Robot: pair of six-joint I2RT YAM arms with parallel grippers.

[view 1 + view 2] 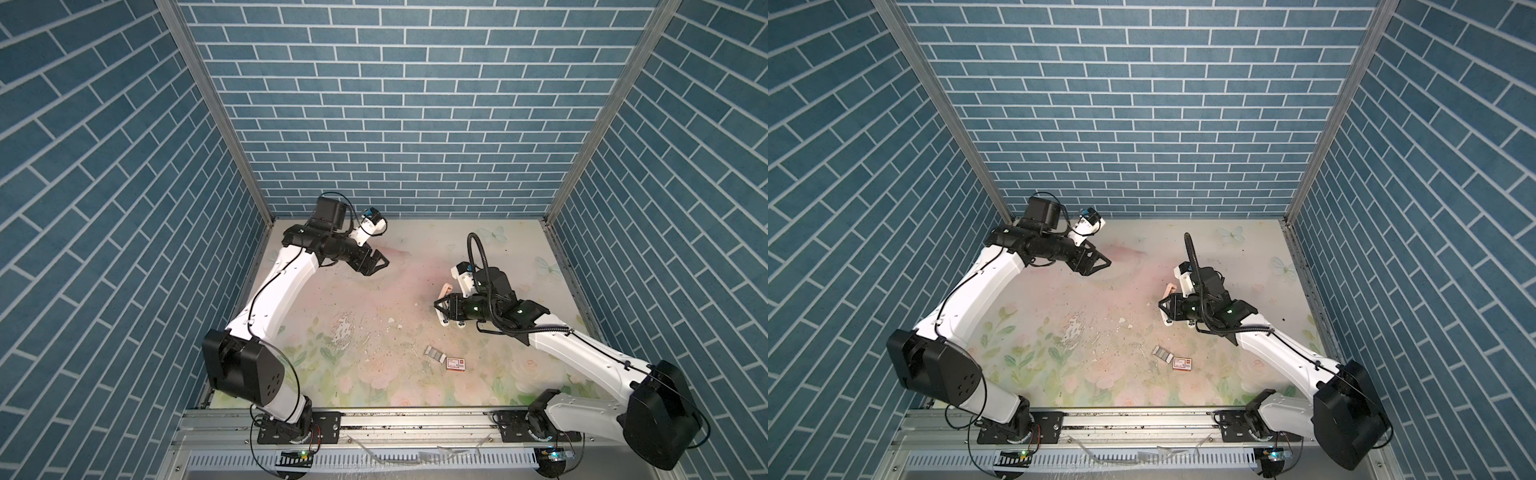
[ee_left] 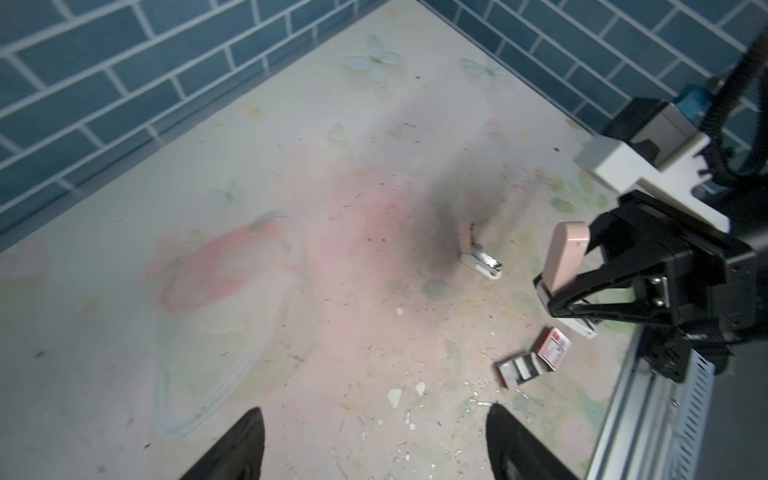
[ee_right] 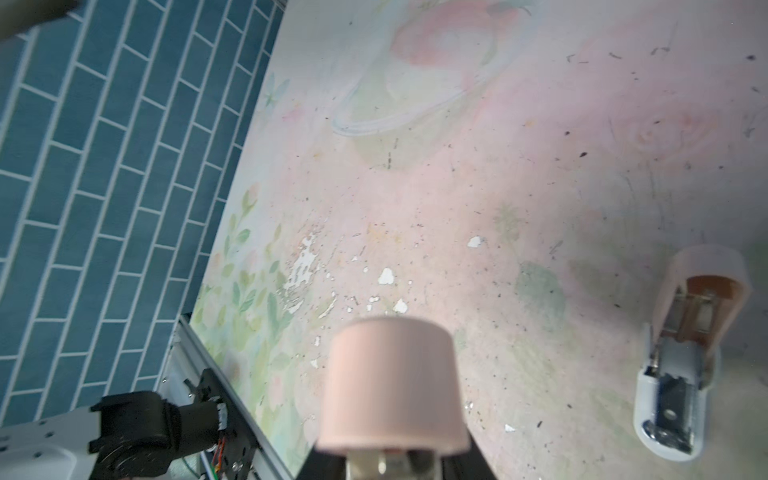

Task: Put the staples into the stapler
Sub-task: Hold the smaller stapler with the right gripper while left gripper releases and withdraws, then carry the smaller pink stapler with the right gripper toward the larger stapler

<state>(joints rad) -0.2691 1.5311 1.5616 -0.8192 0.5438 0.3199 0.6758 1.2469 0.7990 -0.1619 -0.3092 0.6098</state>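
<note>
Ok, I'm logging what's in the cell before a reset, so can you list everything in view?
open pink-and-white plastic stapler: one, pink lid and white base, on the mat behind the right pincer
held pink-and-white plastic stapler: one, in the right pincer
silvery metal staple strips: a few, exact count unclear, grey, front of the mat
small red-and-white cardboard box: one, right beside the strips
floral printed table mat: one, pastel pink and green, with chipped white patches
blue brick-pattern walls: three, around the table
left pincer: one, black, open, empty, back left
right pincer: one, black, shut on the held stapler
</note>
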